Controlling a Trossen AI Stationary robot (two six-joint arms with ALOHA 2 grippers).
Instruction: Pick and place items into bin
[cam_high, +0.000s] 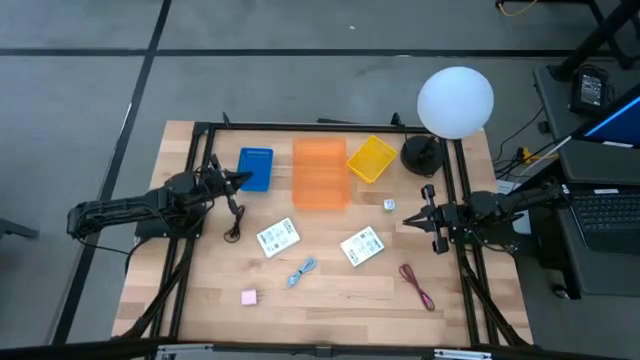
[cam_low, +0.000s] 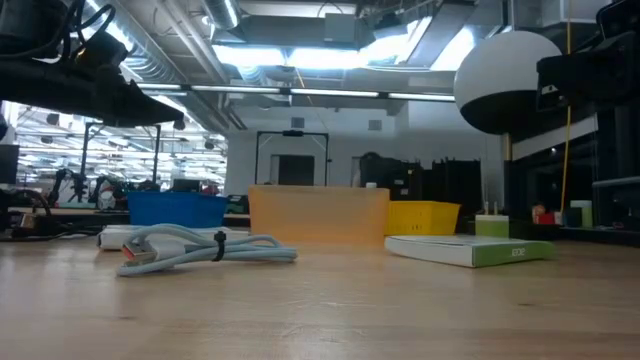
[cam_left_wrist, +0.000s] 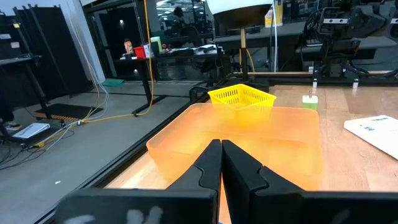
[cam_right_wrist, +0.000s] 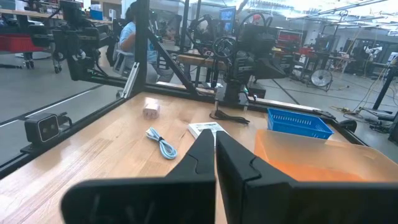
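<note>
The items lie loose on the wooden table: two white printed packets, a light-blue cable, a pink cube, a tiny greenish cube, a dark-red cord and a black cord. My left gripper is shut and empty beside the blue bin, above the table. It points toward the orange bin. My right gripper is shut and empty at the table's right, near the greenish cube. It points toward the left arm.
An orange bin, a blue bin and a yellow basket stand in a row at the far side. A white globe lamp on a black base stands at the far right. A black frame borders the table.
</note>
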